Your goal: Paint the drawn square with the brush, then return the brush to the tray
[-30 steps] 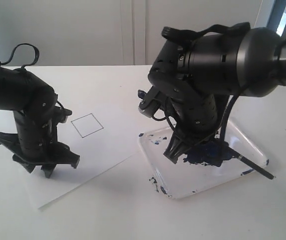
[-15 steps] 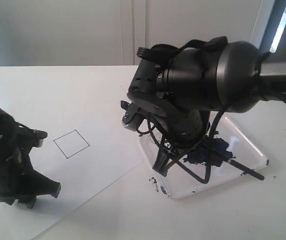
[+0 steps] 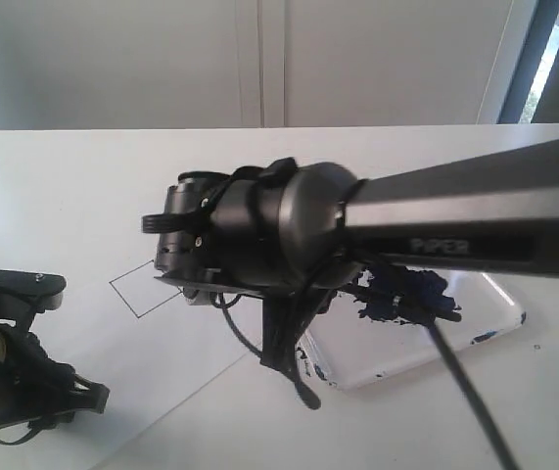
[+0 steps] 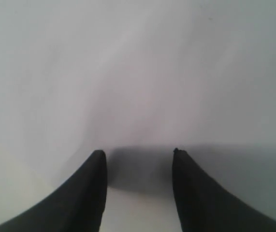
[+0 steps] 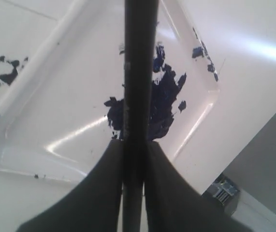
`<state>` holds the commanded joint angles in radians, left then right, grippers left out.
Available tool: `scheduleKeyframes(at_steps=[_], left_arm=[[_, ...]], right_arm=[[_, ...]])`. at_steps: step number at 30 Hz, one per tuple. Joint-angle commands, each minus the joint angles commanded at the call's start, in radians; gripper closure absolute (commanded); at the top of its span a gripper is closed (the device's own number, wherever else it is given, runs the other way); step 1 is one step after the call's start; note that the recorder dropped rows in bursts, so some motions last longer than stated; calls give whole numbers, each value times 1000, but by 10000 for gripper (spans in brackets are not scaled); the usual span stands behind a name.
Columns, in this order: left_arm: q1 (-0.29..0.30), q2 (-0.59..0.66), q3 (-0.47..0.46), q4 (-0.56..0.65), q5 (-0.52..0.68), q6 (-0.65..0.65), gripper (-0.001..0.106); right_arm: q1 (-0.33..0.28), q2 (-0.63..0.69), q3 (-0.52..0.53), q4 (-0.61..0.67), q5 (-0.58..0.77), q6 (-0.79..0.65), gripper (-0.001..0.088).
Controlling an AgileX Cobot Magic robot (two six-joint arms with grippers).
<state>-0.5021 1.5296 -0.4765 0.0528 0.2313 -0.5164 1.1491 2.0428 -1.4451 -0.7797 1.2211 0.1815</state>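
Toward the left edge of the white table (image 3: 83,166), the left gripper (image 4: 138,154) was held parted and empty. Only part of the thin black-line drawn square (image 3: 142,291) was seen, unpainted. The long thin black brush (image 5: 140,72) — judged light and stiff, best gripped on its bare shaft — was clamped by the right gripper (image 5: 135,142) above the clear glossy paint-blotted tray (image 5: 65,106), toward the table's right edge.
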Motion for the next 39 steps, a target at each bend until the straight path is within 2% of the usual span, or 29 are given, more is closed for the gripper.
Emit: scheduleKeyframes(at_steps=[7,12,18,25,29,35,39], left_arm=[[0,-13,0,-8,-4,2,574],[0,-12,0,-38,-2,50,574],[0,-12,0,-45,-2,57,574],[0,-12,0,-45,-1,69,574],[0,-12,0,-53,1,71,574],[0,-12,0,-53,8,71,574],[0,-12,0,-53,15,73,574]], right_arm=[[27,108,-107,-2,0,-30,868],[33,169,-182,-4,0,-60,868],[41,216,-238,-4,0,-96,868],[42,251,-268,-8,0,-130,868],[42,253,-269,-60,0,-130,868],[-12,253,-269,-74,0,-133,868],[-23,253,-269,-71,0,-133,868]])
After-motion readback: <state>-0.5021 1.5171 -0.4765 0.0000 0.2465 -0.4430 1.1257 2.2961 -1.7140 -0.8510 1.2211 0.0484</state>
